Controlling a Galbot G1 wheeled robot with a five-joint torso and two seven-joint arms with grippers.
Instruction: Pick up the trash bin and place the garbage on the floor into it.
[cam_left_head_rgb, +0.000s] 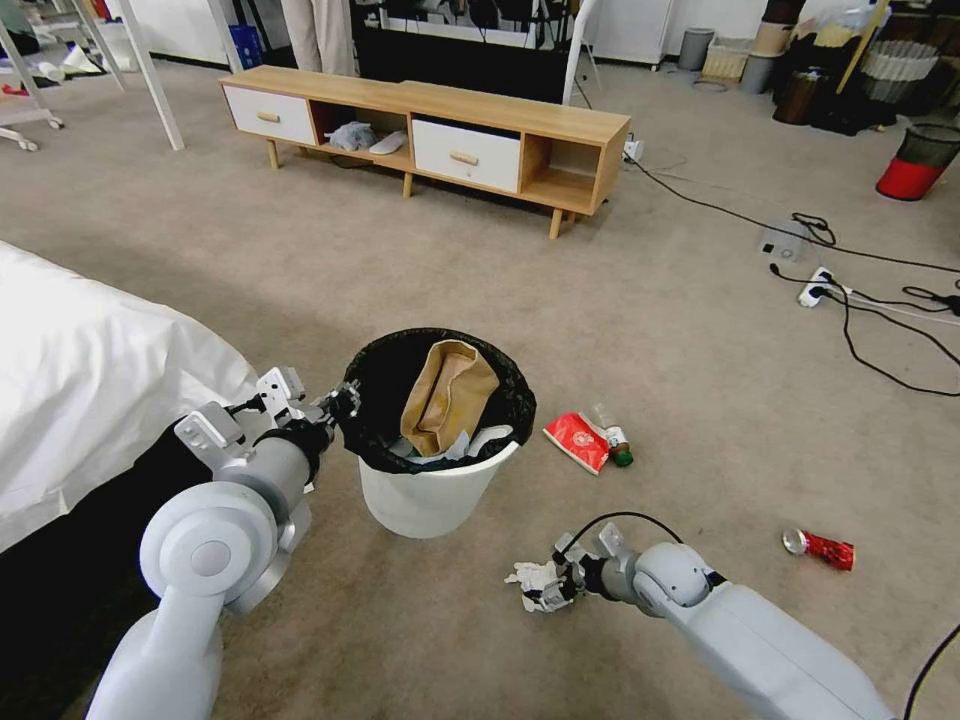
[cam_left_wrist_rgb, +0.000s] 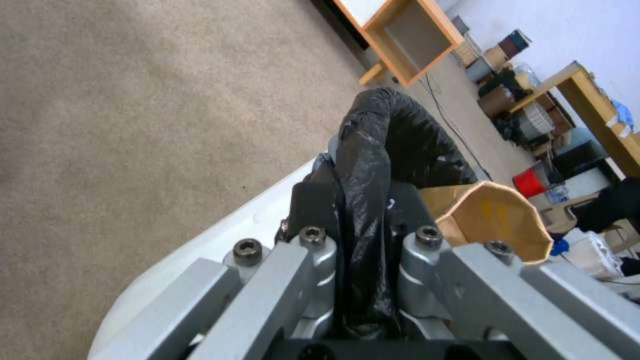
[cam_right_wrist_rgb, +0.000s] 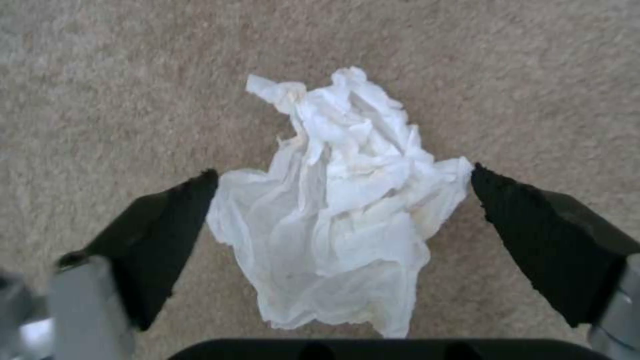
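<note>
The left hand (cam_left_head_rgb: 335, 408) is clamped on the bag-lined rim of the white trash bin (cam_left_head_rgb: 440, 495), which stands on the carpet by the bed. The right hand (cam_right_wrist_rgb: 343, 200) is spread wide, its pads flanking a crumpled white tissue (cam_right_wrist_rgb: 340, 210) on the carpet. The tissue looks light and soft, likely best pinched across its bunched middle.

Mock bedroom: bed (cam_left_head_rgb: 90, 380), TV cabinet (cam_left_head_rgb: 430, 135), carpet (cam_left_head_rgb: 650, 330).

carpet (cam_left_head_rgb: 650, 330) | tissue (cam_right_wrist_rgb: 340, 200) | red packet (cam_left_head_rgb: 576, 441) | crushed can (cam_left_head_rgb: 820, 548)
</note>
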